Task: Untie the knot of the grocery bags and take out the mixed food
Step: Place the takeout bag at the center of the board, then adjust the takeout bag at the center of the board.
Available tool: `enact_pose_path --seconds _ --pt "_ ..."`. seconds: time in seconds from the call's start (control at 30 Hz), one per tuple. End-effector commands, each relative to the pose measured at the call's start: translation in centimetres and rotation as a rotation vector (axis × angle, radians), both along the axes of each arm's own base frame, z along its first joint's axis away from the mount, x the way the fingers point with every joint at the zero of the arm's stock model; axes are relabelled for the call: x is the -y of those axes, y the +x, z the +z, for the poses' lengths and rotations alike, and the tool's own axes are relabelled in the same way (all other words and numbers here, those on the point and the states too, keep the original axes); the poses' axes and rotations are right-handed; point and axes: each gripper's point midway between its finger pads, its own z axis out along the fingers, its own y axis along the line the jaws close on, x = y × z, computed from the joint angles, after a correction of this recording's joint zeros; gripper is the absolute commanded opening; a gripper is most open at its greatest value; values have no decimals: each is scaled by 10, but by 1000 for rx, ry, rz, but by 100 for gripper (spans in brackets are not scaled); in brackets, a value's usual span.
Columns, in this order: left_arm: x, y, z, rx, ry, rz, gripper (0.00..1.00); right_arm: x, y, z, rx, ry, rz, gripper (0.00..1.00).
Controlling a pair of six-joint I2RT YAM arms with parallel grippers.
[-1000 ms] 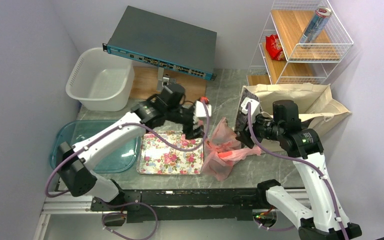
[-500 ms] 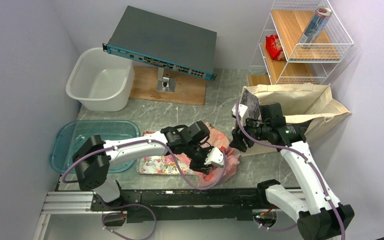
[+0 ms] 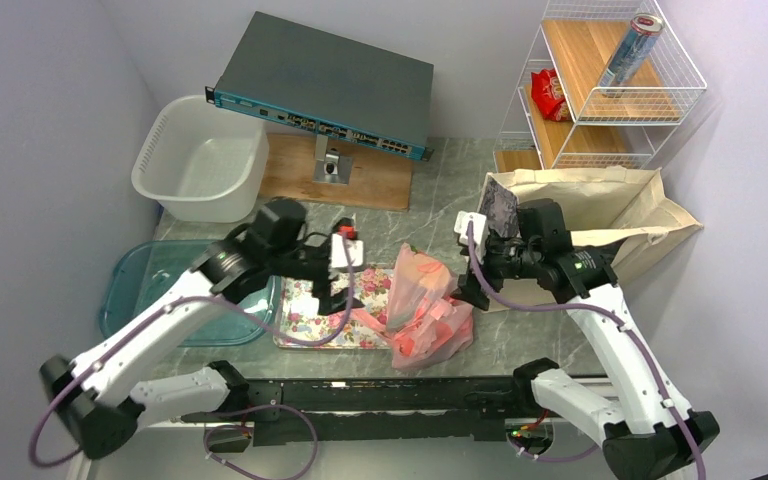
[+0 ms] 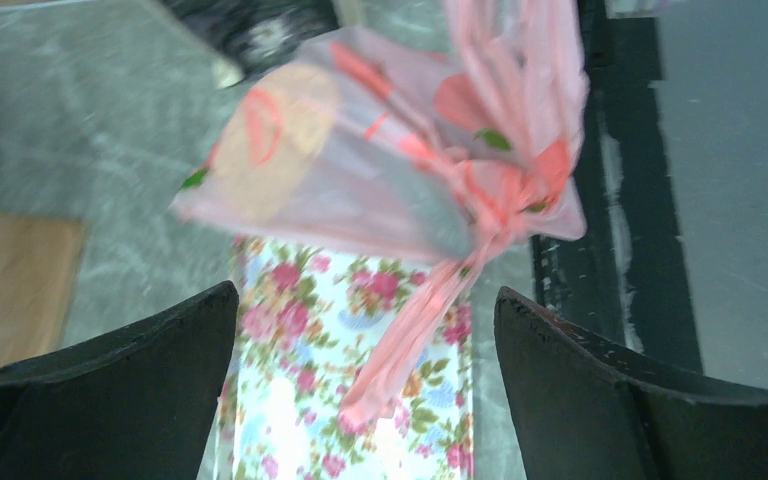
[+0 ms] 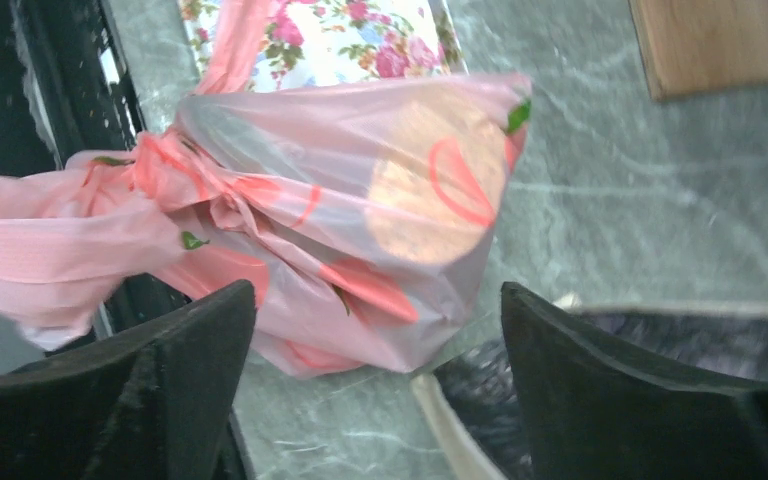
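**Grippers.** The left gripper (image 4: 365, 300) has its jaws spread wide and holds nothing. The right gripper (image 5: 378, 290) is likewise wide apart and empty.

**Task items.** The pink plastic bag (image 3: 420, 300) sits between the two grippers. It is directly ahead of each pair of fingers and touched by neither. Its knot (image 4: 495, 190) is tied. It lies ahead of the left gripper toward its right finger, and ahead of the right gripper toward its left finger. A loose handle tail (image 4: 400, 340) runs from the knot back toward the left gripper, over the floral tray (image 4: 300, 400) below it. The canvas tote (image 3: 600, 200) stands just behind the right gripper, unhandled. The mixed food cannot be identified; only blurred orange and red patches show on the film.

**Assessment.** The step in hand is the untying, and nothing has been taken out.

**Recommendation.**
- One gripper should pin the bag body just under the knot.
- The other should pinch the tail close to the knot and feed it back through the loop. A straight pull away would likely tighten it.
- The film looks thin and liable to tear, so draw slowly.
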Motion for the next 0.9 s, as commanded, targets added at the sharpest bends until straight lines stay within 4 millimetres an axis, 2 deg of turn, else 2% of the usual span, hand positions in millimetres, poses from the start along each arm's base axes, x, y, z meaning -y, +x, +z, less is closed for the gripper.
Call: enact_pose_path --seconds 0.0,0.1,0.13,0.2,0.27,0.3,0.4,0.5,0.63,0.73,0.87 --pt "-38 -4 -1 80 -36 103 99 -25 -11 23 162 6 199 97" --pt "-58 -9 -1 206 -105 169 99 -37 -11 31 286 -1 280 96" --pt "-63 -14 -4 232 -109 157 99 -41 -6 38 329 2 283 92" --pt "-66 -24 -15 241 -102 114 99 -51 11 49 380 5 258 67" --pt "-67 -35 -28 199 -69 59 99 -60 24 47 377 -6 278 56" --pt "-67 -39 -34 180 -47 34 99 -64 26 43 381 -7 302 54" --pt "-69 -44 -47 148 4 -6 100 -74 17 14 393 -62 399 53" --pt "-65 -44 -48 165 -8 -31 99 -82 7 -10 380 -97 471 51" --pt "-63 -43 -51 172 -15 -46 99 -101 -16 -23 383 -88 567 54" --pt "-63 -43 -55 165 1 -49 99 -104 -37 -43 370 -126 645 60" --pt "-61 -40 -58 170 -7 -40 99 -104 -46 -70 384 -164 684 62"
